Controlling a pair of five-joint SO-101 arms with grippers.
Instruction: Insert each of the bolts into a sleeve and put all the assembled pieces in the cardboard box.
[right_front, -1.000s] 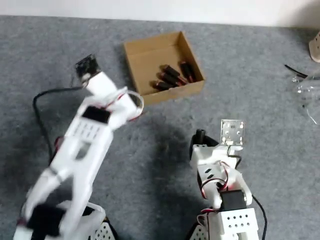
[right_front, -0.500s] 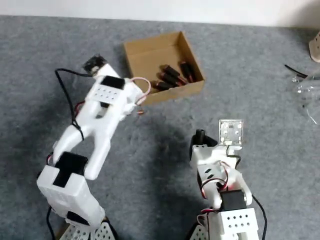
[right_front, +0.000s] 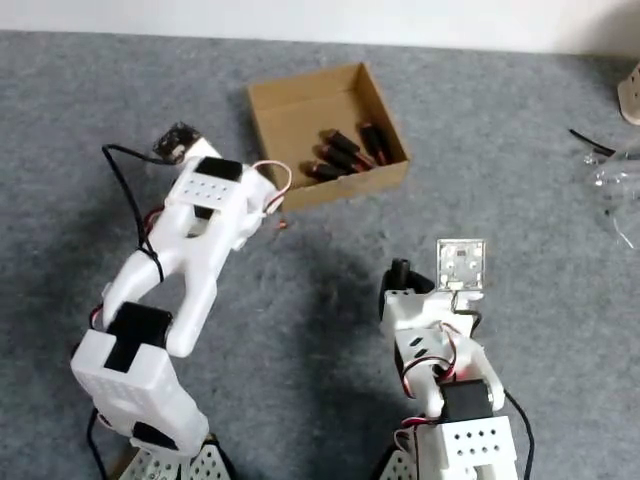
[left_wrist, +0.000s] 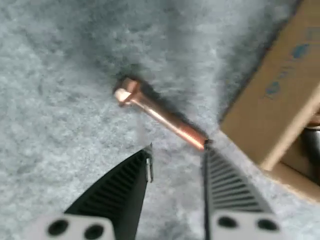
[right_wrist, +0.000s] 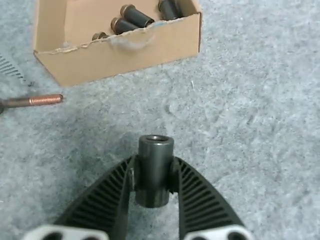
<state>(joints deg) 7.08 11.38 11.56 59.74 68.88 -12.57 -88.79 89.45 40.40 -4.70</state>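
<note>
The left claw stands open, its two jaws spread over the grey bench. Just ahead of its fingertips a copper bolt lies flat on the bench. The bolt's threaded end is at the tip of one finger, though whether it touches cannot be told. Its head points away from the claw. Beyond that same finger, close by, rises an outer corner of the cardboard box.

The right claw is closed on a dark sleeve, pinched between both fingers with its open bore pointing out from the claw. Ahead of it is a stretch of bare bench, then the near wall of the cardboard box, and behind that wall lie dark assembled pieces. The bolt shows off to one side ahead of this claw, on the bench just beside the box wall.

From above, the left arm stretches out to the near corner of the box, with the bolt just beside it. The right arm sits folded back, well apart from the box. The assembled pieces lie side by side inside, against the near wall.
</note>
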